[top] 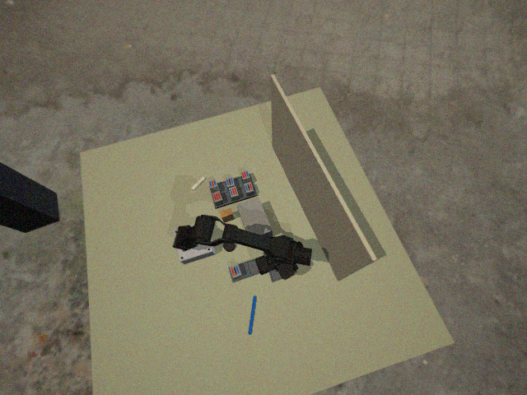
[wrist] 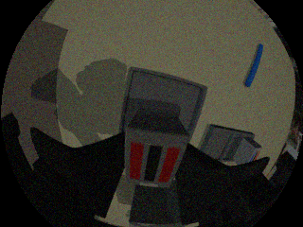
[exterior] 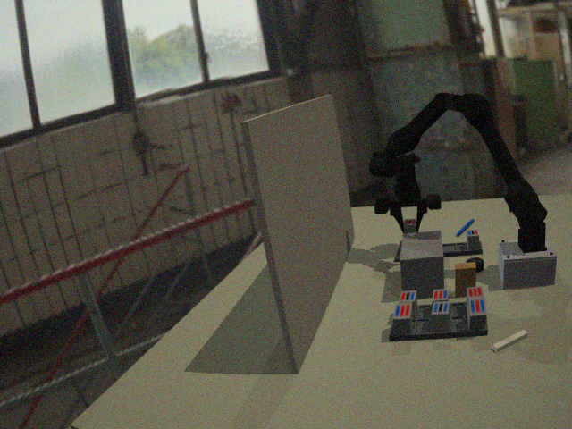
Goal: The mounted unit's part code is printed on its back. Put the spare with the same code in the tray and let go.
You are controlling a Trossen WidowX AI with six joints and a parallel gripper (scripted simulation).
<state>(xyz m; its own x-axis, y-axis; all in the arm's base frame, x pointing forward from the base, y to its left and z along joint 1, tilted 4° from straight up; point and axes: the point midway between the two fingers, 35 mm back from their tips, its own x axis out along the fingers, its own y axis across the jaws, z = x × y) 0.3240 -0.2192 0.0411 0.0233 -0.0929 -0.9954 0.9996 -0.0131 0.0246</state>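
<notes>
So the gripper [exterior: 409, 224] is pointing straight down with its jaws clamped on a small grey block [wrist: 151, 151] that has a red, black, red stripe label on its face, which you can see best from the wrist camera. The block hangs in the air just above the dark tray [exterior: 455, 249], at the end near the tall grey box [exterior: 421, 263]. In the wrist view the tray shows up as a grey rectangle right under the held block, and another little block [wrist: 229, 142] sits on a separate grey base off to the right; in the side view that one [exterior: 472, 239] has red and blue stripes. Closer to the side camera there's a dark rack [exterior: 438, 325] holding the rest of the spares, six of them with different red, blue and black stripe combos. A small tan block [exterior: 465, 278] stands upright between the rack and the tray, next to the grey box. A white stick [exterior: 508, 340] lies near the rack and a blue stick [exterior: 465, 227] lies past the tray. A big upright board [exterior: 300, 216] stands along one side of the table [exterior: 369, 392], and the arm's grey base [exterior: 526, 264] is well apart from it.
</notes>
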